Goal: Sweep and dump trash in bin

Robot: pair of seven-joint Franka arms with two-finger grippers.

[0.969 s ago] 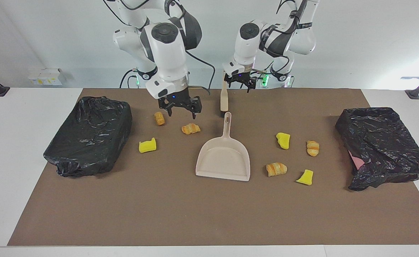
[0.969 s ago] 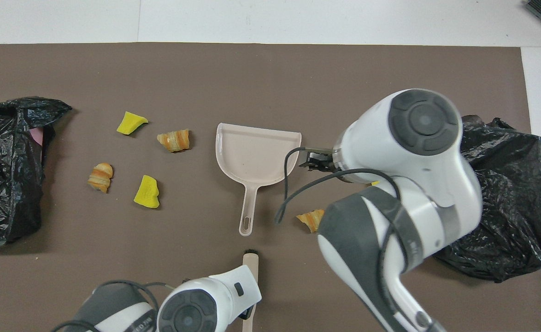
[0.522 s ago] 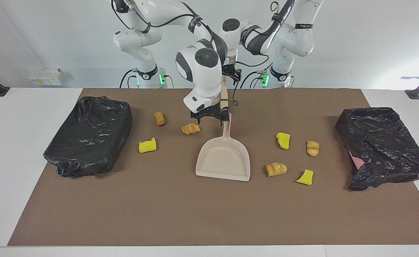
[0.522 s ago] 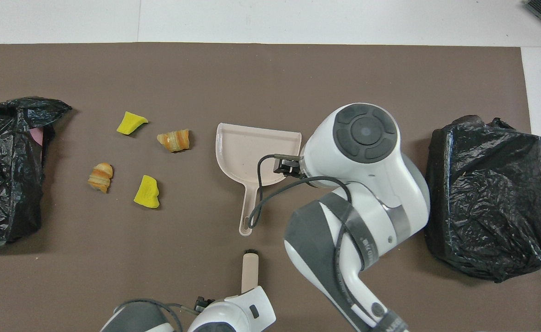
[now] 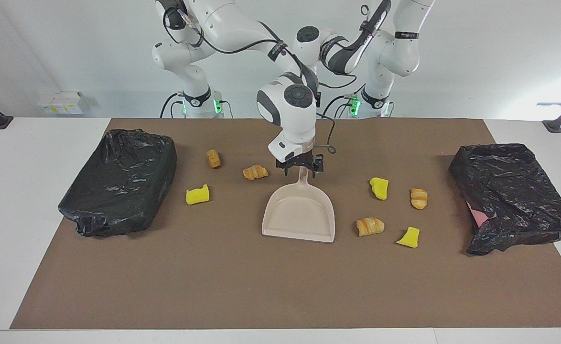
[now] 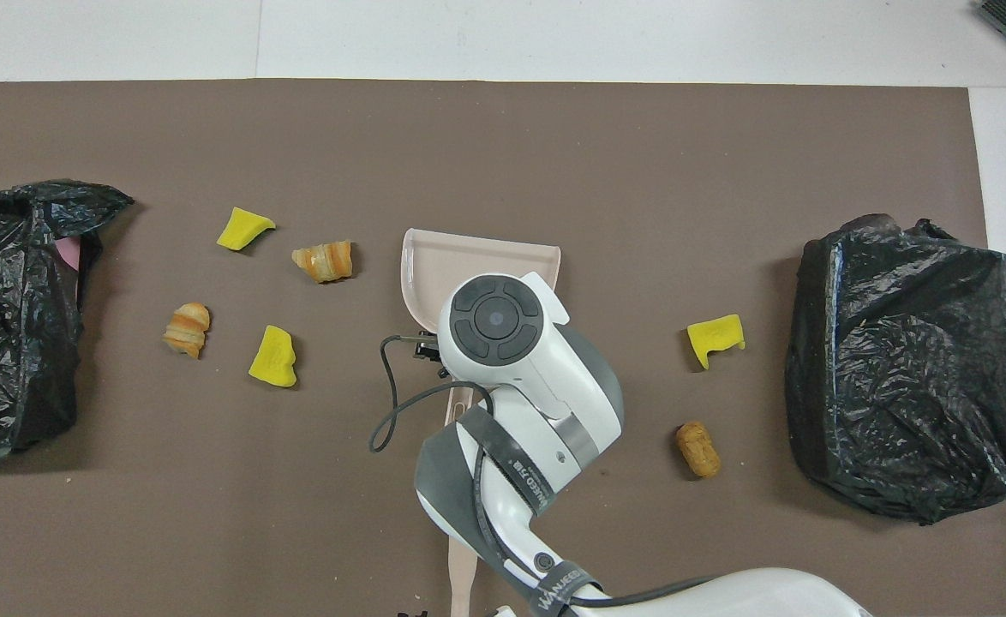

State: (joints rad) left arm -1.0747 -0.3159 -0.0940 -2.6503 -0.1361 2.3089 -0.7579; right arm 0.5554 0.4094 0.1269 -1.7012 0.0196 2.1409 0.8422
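Note:
A beige dustpan (image 5: 298,215) lies mid-mat, its handle pointing toward the robots; its rim shows in the overhead view (image 6: 486,257). My right gripper (image 5: 302,168) is open, low over the handle with a finger on each side. The trash is scattered. Two rolls (image 5: 213,158) (image 5: 255,172) and a yellow chunk (image 5: 198,195) lie toward the right arm's end. Two yellow chunks (image 5: 379,188) (image 5: 408,237) and two rolls (image 5: 418,198) (image 5: 370,226) lie toward the left arm's end. My left gripper (image 5: 317,97) is mostly hidden by the right arm's wrist. The beige brush (image 6: 460,578) shows under it.
Two bins wrapped in black bags stand on the brown mat, one at the right arm's end (image 5: 120,181) and one at the left arm's end (image 5: 512,196). The right arm's wrist covers the dustpan handle and one roll in the overhead view.
My right gripper has swung from over the rolls at its own end to the dustpan handle and come down above it. The left arm drew back toward its base and came down above the brush.

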